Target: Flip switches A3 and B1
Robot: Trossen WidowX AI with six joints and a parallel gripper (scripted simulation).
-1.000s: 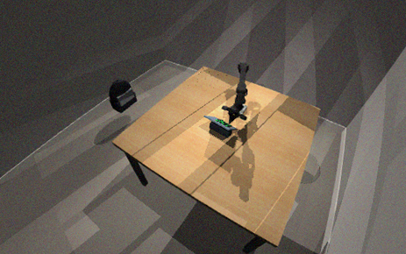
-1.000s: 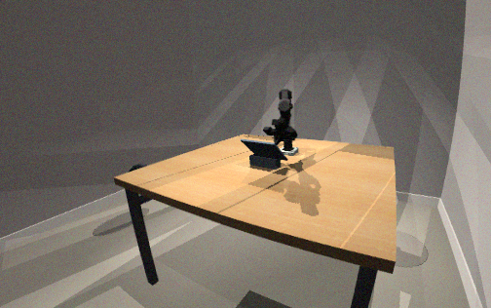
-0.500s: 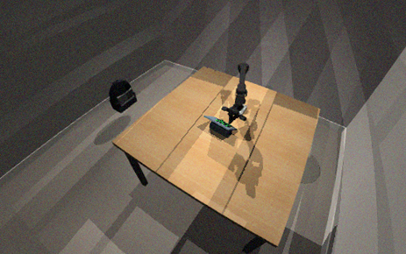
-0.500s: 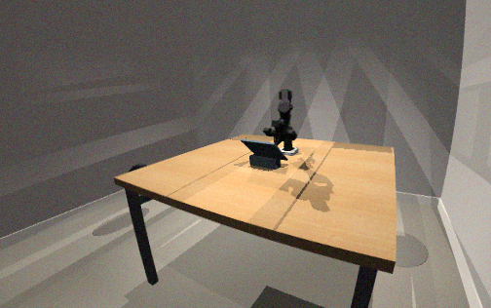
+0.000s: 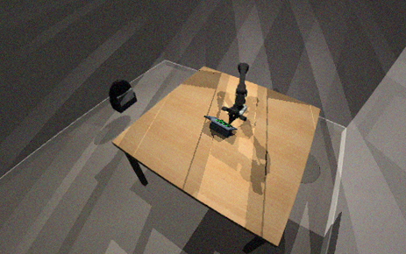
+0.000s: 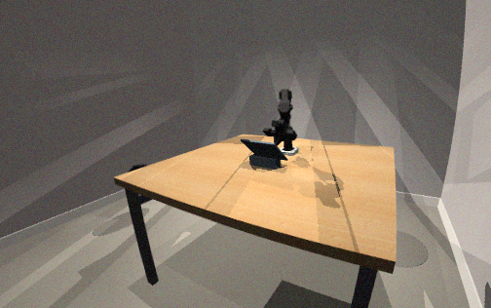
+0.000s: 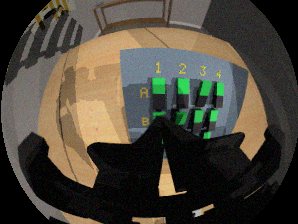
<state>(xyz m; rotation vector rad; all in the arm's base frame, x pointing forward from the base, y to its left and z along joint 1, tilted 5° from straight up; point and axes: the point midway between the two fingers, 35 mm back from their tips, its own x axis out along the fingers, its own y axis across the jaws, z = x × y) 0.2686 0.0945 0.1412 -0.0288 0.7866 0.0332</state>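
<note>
On your left in the wrist view, bare wooden table (image 7: 80,90). At centre, your gripper (image 7: 162,129) is clenched tight with nothing between its fingers, its tip low over the near-left corner of the blue switch panel (image 7: 136,72), around B1. To the right run the green switches (image 7: 160,87) under columns 1, 2 and 3.
</note>
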